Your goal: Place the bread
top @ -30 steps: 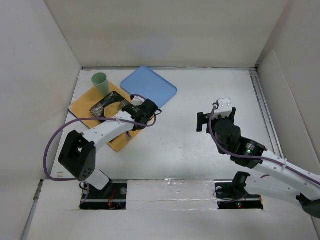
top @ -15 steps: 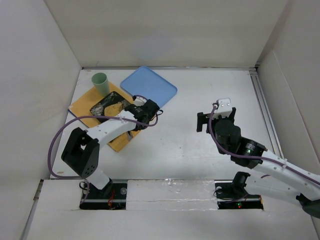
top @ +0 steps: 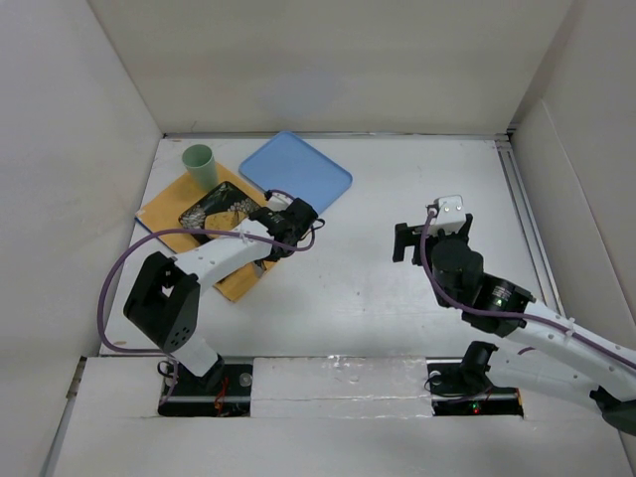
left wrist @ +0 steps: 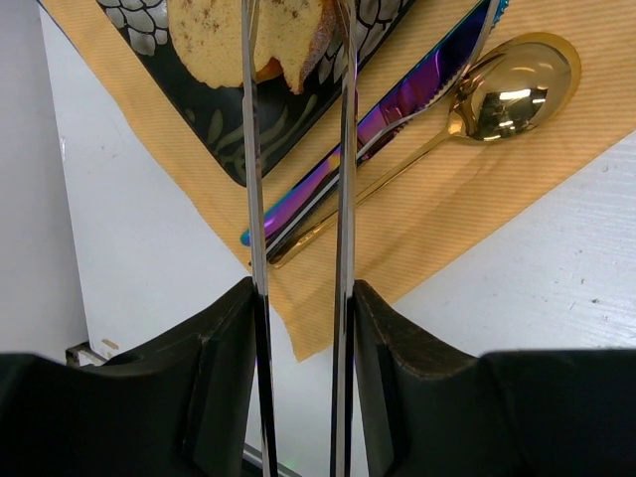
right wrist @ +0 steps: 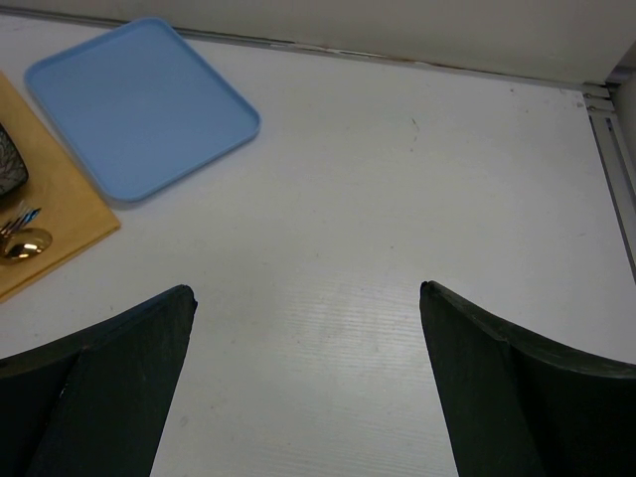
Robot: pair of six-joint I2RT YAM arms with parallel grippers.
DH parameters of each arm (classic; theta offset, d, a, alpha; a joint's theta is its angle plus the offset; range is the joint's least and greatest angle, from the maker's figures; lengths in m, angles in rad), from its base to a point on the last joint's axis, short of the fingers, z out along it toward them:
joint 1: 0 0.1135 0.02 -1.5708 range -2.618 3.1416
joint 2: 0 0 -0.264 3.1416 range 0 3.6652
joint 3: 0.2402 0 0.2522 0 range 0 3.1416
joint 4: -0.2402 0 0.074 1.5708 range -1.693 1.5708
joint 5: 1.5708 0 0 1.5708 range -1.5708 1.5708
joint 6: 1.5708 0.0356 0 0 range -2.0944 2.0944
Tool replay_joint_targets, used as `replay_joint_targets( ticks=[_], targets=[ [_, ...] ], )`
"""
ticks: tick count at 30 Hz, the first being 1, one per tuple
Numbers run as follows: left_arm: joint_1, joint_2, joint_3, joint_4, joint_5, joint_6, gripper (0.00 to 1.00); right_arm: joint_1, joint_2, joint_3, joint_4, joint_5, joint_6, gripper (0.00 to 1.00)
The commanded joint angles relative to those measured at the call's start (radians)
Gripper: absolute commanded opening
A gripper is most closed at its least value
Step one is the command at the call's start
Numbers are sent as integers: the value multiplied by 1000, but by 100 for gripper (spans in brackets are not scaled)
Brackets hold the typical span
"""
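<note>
Left gripper [left wrist: 295,12] is parked right over the bread [left wrist: 288,40], which sits at the dark patterned plate [left wrist: 214,129] on the orange placemat [left wrist: 417,229]. The thin blades are close together, one crossing the slice and one at its crust edge. The tips are cut off, so can't tell if it's actually pinching. Right gripper [right wrist: 308,388] is spread wide over the table [right wrist: 397,199], well apart from the bread.

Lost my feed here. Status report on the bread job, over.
Left gripper astride the bread over the black plate, grip unclear. Right gripper open, empty, well off to the side. Knife and spoon beside the plate, apart from the bread.
</note>
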Motion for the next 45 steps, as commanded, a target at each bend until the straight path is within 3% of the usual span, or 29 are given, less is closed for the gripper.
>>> replay_joint_targets(
  ticks=[1, 19, 23, 30, 34, 45],
  targets=[
    [1, -24, 23, -21, -39, 4, 35, -7, -9, 13, 18, 10, -6, 100],
    [-42, -156, 124, -24, 0, 59, 35, -7, -17, 12, 16, 15, -6, 100],
    [-101, -216, 123, 80, 115, 143, 35, -7, -21, 12, 15, 15, -6, 100],
    [-304, -218, 97, 318, 324, 263, 37, -16, -24, 10, 13, 24, -5, 100],
    [-304, -215, 28, 448, 445, 291, 38, -16, -38, 16, -19, 47, 34, 100],
    [-229, -218, -133, 619, 537, 329, 41, -16, -188, -42, -4, 82, 58, 100]
  ],
)
